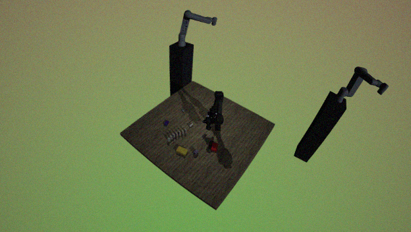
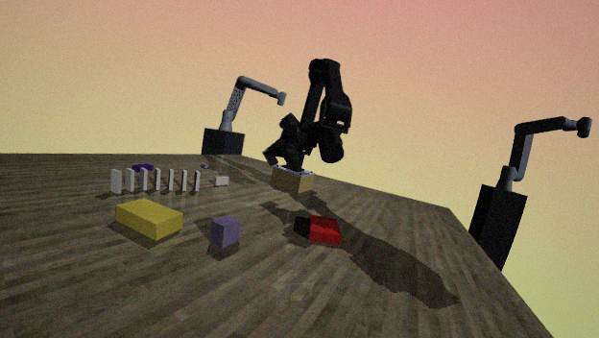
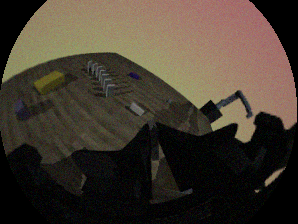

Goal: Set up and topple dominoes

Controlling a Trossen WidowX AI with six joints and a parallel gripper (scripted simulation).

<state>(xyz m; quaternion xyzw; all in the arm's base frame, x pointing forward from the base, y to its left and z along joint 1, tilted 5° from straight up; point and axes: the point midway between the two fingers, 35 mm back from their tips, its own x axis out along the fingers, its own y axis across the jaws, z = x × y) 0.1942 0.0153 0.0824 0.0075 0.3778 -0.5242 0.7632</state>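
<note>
Your fingers (image 1: 207,122) (image 2: 273,155) are narrow, shut on nothing, off the surface (image 1: 211,184) (image 2: 202,298) (image 3: 65,120). Seven-domino row (image 1: 178,132) (image 2: 157,179) (image 3: 102,75) upright; loose white domino (image 1: 191,124) (image 2: 222,181) (image 3: 136,108) lies near one end.

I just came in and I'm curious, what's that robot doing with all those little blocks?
The black robot arm's gripper is up above the table, shut on nothing. Seven white dominoes stand in a row. Another white block lies flat past one end. The row hasn't been knocked over.
</note>
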